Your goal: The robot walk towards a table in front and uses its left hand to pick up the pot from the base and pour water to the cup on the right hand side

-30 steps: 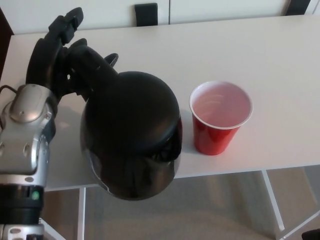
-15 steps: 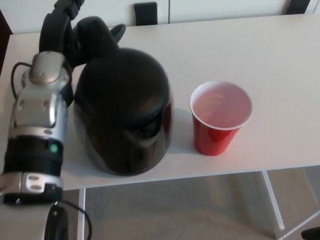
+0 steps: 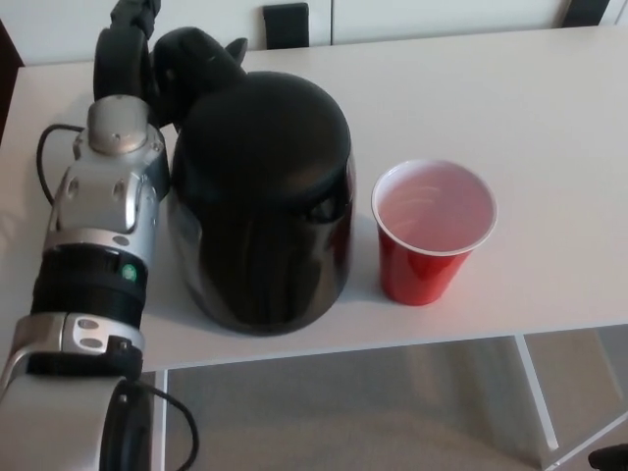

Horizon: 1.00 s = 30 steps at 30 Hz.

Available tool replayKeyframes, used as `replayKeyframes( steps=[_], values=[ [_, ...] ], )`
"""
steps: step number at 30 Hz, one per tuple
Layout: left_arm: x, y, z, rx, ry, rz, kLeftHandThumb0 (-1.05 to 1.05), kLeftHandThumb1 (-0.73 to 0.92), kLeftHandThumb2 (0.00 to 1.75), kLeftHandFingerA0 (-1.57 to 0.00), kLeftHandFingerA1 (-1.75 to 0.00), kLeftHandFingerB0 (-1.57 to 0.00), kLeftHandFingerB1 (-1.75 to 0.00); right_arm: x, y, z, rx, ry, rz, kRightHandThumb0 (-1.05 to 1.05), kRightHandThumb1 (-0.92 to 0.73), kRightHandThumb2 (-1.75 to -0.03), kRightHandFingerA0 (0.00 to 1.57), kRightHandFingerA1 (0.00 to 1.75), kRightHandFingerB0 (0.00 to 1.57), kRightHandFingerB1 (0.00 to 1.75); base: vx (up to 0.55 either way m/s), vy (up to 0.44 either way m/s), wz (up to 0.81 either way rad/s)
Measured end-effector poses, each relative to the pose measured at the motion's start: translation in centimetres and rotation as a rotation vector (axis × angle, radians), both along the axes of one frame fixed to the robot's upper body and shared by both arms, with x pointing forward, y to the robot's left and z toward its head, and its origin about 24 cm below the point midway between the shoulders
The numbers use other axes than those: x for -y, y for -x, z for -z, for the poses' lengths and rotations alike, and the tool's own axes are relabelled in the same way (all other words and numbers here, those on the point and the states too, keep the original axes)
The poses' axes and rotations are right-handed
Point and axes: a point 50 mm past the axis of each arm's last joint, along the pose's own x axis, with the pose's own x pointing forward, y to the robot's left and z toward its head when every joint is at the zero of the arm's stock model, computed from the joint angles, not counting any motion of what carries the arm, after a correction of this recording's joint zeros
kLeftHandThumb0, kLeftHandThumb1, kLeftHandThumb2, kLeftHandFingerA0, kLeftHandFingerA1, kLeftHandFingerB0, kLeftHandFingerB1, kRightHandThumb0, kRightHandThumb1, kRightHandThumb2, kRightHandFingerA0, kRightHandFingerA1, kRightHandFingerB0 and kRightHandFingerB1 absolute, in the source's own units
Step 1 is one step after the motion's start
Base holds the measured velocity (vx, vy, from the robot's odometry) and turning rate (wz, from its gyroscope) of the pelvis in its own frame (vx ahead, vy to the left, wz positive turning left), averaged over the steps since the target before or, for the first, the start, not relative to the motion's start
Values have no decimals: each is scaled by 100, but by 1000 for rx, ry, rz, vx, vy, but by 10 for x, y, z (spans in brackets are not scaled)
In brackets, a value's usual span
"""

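A glossy black pot fills the left middle of the head view, over the white table. My left hand is shut on its handle at the upper left, and the silver and black forearm runs down the left edge. A red cup with a white inside stands upright just right of the pot, a small gap between them. The pot's base is in view. A black tip of my right hand shows at the lower right corner.
The table's front edge runs along the bottom, with white legs and grey floor below. A black cable loops beside my forearm. A dark block sits at the table's far edge.
The pot has moved further onto the table and a little toward the cup, standing more upright. My left forearm has come further into view along the left edge.
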Motion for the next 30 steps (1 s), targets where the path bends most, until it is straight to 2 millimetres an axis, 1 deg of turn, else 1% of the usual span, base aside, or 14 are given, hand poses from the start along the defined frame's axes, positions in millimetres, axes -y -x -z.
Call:
replayKeyframes(
  steps=[3, 5, 6, 7, 8, 9, 10, 11, 13, 14, 22, 24, 25, 30],
  values=[
    [-1, 0, 2, -2, -10, -4, -55, 38, 71, -6, -33, -6, -25, 0, -5, -2, 14, -1, 2, -63, -26, -93, 97, 89, 66, 77, 0, 0, 0],
    [-2, 0, 2, 0, -24, -2, -54, 37, 70, -5, -33, -7, -26, 0, -6, -3, 18, -2, 2, -60, -35, -80, 99, 84, 67, 73, 0, 0, 0],
    [-3, 0, 3, -4, -37, -2, -52, 37, 69, -6, -32, -7, -27, -1, -7, -3, 18, -2, 2, -61, -27, -92, 97, 89, 65, 76, 0, 0, 0],
    [-5, 0, 4, -9, -47, -1, -45, 48, 58, -7, -27, -10, -23, 0, -7, -3, 17, -2, 2, -62, -27, -93, 98, 90, 66, 76, 0, 0, 0],
    [-5, 0, 5, -13, -52, 0, -45, 48, 58, -7, -27, -10, -23, -1, -7, -3, 17, -2, 3, -62, -27, -93, 98, 90, 66, 76, 0, 0, 0],
    [-6, 0, 7, -20, -61, 3, -50, 34, 71, -5, -42, -2, -32, -1, -7, -3, 17, -3, 3, -63, -27, -93, 98, 89, 64, 75, 0, 0, 0],
    [-7, 1, 8, -25, -67, 6, -50, 34, 71, -5, -42, -2, -32, -1, -7, -3, 17, -3, 2, -63, -27, -93, 98, 89, 64, 75, 0, 0, 0],
    [-9, 2, 11, -34, -87, 10, -50, 51, 59, -13, -34, -10, -25, -1, -7, -3, 17, -3, 2, -62, -27, -92, 96, 89, 64, 75, 0, 0, 0],
    [-16, 5, 18, -61, -140, 24, -51, 49, 61, -9, -33, -11, -23, -1, -7, -3, 16, -3, 2, -63, -27, -92, 95, 88, 63, 75, 0, 0, 0],
    [-18, 7, 21, -72, -154, 30, -55, 38, 69, -6, -34, -8, -25, -1, -7, -3, 16, -3, 2, -64, -26, -92, 95, 88, 64, 75, 0, 0, 0],
    [-32, 15, 35, -124, -228, 86, -59, 42, 68, -10, -38, -7, -30, 0, -4, -1, 8, -3, 5, -60, -34, -78, 99, 84, 67, 74, 0, 0, 0],
    [-34, 17, 36, -130, -238, 96, -53, 49, 56, -14, -32, -9, -23, 0, -2, -1, 5, -3, 6, -60, -34, -82, 102, 85, 70, 75, 0, 0, 0],
    [-36, 17, 36, -133, -245, 104, -56, 37, 71, -6, -41, -5, -25, 0, -2, -1, 5, -3, 7, -59, -34, -79, 99, 84, 69, 75, 0, 0, 0],
    [-47, 23, 40, -159, -278, 146, -58, 37, 69, -6, -40, -10, -23, 0, 1, 0, -3, -3, 8, -60, -34, -80, 98, 84, 69, 75, 0, 0, 0]
  ],
)
